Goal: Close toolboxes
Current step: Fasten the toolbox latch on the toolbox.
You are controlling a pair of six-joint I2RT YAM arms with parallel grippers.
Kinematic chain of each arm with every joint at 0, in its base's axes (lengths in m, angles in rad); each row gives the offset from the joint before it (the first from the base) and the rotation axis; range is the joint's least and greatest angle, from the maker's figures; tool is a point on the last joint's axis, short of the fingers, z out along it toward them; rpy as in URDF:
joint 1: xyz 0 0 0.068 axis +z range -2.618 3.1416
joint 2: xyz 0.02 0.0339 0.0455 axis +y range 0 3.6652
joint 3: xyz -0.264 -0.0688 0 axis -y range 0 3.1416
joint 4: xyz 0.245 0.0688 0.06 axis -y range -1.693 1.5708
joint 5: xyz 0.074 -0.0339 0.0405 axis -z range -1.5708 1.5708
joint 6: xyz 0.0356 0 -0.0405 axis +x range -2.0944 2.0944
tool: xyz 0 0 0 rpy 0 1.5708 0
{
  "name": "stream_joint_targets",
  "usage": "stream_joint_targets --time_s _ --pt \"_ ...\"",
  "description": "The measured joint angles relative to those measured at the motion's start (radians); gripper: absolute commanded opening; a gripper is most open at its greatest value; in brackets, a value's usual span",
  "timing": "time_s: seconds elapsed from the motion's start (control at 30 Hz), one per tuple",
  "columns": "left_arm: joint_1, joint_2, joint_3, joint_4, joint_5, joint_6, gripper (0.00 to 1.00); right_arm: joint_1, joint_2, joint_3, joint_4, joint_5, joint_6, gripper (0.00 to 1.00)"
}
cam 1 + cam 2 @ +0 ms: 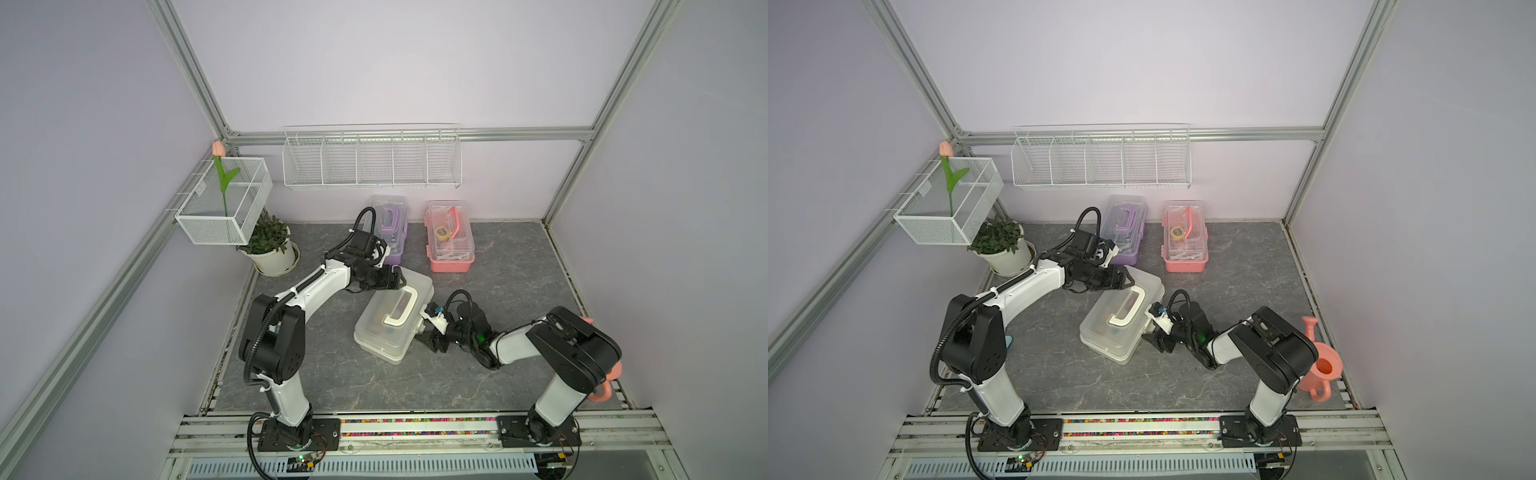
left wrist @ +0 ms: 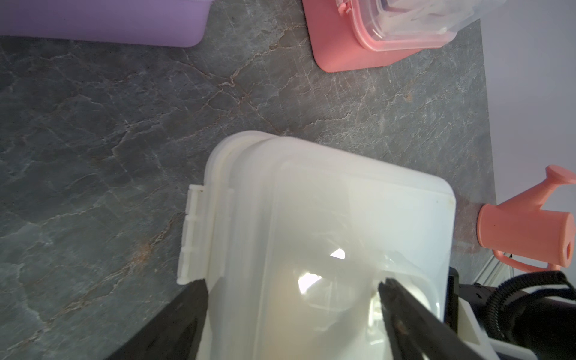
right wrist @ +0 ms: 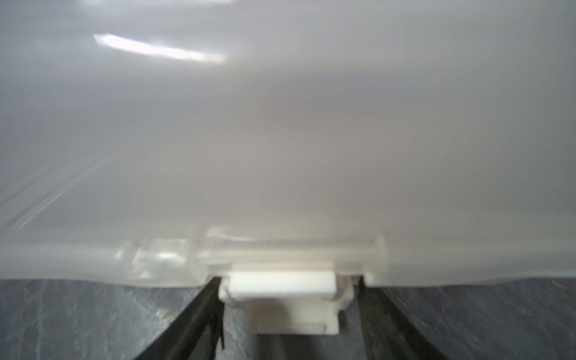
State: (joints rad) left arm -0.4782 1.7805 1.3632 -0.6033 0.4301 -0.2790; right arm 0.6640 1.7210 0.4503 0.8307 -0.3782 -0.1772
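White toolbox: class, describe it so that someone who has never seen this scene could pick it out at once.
On the grey marbled tabletop, a purple toolbox and a pink toolbox stand side by side at the back wall. Nearer the front, lying askew in the middle, is the white toolbox. It alone is the larger one, with a white base and white handle.

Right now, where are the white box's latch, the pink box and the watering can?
latch (image 3: 290, 308): right wrist view, middle of flap
pink box (image 1: 452, 265): in a top view, base's front wall
watering can (image 1: 1318, 379): in a top view, body side
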Motion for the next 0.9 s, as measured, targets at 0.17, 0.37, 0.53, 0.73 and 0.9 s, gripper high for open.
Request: stream_joint_targets --time_s 0.17,0.37,0.53,0.73,0.9 --pt "0.000 0.000 0.000 -0.002 0.000 0.000 0.87 0.013 0.006 0.002 -0.017 0.017 -0.015 0.71" --pt "0.000 0.002 0.000 -0.003 -0.006 0.000 0.87 0.019 0.028 0.025 -0.062 0.048 -0.041 0.67" --pt "0.000 0.002 0.000 -0.004 -0.008 0.001 0.87 0.021 0.024 0.026 -0.092 0.076 -0.061 0.61" --pt "0.000 0.002 0.000 -0.004 -0.010 0.000 0.87 0.032 0.004 0.021 -0.124 0.097 -0.066 0.53" --pt "0.000 0.002 -0.002 -0.001 -0.010 0.000 0.86 0.032 -0.041 -0.005 -0.146 0.116 -0.063 0.51"
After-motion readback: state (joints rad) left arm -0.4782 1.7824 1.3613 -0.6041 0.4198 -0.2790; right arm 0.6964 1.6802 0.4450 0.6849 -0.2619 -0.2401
